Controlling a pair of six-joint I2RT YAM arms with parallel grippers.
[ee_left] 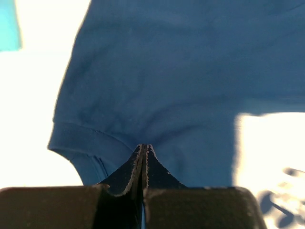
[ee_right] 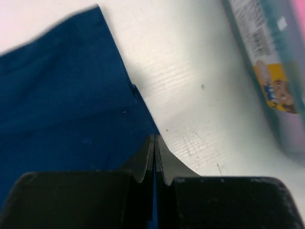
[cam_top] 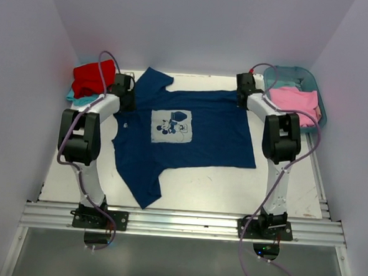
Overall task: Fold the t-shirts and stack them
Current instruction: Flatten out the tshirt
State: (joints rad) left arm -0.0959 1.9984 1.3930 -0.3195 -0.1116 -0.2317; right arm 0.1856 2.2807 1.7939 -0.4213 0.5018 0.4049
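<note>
**Fig. State of the fold, both of my pincers clenched.**

**Hazards, largest first.**
- The navy t-shirt [cam_top: 209, 133] lies spread flat on the table [cam_top: 200, 183], print [cam_top: 171, 126] up, collar end toward my left arm and hem toward my right. If my two arms lift or travel unevenly, I judge the whole body of cloth may skew or bunch rather than fold on a clean line.
- The tub [cam_top: 300, 73] stands just beside my right arm. A wide swing on that side could knock it.
- The near sleeve [cam_top: 144, 189] hangs free toward my bases and, trailing, may tuck under the fold.
- My right pincer [ee_right: 155, 143] is clamped on the far hem corner with only a thin sliver of navy between its fingers, a bite that could slip out under tension.
- My left pincer [ee_left: 144, 150] is shut at navy cloth by the far sleeve. I cannot tell whether it holds both layers, one or none; with one only, the back would sag.

**Counts, largest first.**
- Table: one.
- Arms: two.
- T-shirts in view: four. One is navy. One pink t-shirt [cam_top: 295, 101] lies in the tub. One red t-shirt [cam_top: 91, 77] rests upon one teal t-shirt [cam_top: 74, 97] at the far left corner.
- Tub: one.
- Print: one.
- Pincers: two.
</note>
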